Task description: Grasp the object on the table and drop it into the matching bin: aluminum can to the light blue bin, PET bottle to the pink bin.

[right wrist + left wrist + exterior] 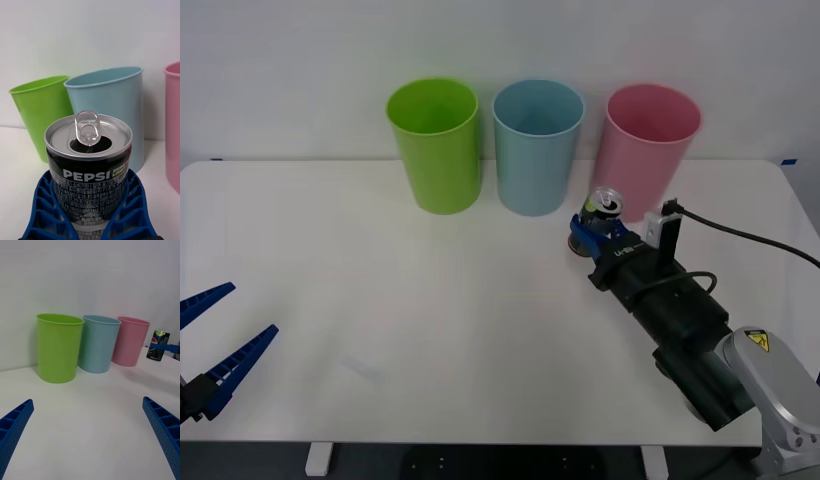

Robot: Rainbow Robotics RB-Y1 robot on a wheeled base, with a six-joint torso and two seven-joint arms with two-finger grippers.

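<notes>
Your right claw (pixel 593 232) is pinching the small black-and-silver aluminum drink can (pixel 604 211), its ribbed blue fingers (pixel 45 210) pressed against both sides of the lower body. The can stands upright, its long axis vertical, pull tab and opened mouth facing up. It is held in front of the gap between two bins; whether it is lifted off the large white counter (pixel 380 300) or only just above it, you cannot tell for sure from these views.

What your next move turns on: the tall light blue plastic bin (pixel 538 145) lies ahead of the can and slightly toward your left, its round rim well above the can's top. The tall pink plastic bin (pixel 648 145) stands just beside the can on the other side, nearer than the blue one. So you will likely need to raise first, then shift leftward over the blue rim.

The can is smooth, glossy metal; the bins are matte, tapering cups. A lime green plastic bin (pixel 436 140) stands furthest left.

Your left claw (pixel 210 345) waits spread wide, raised near the counter's front-left corner.
</notes>
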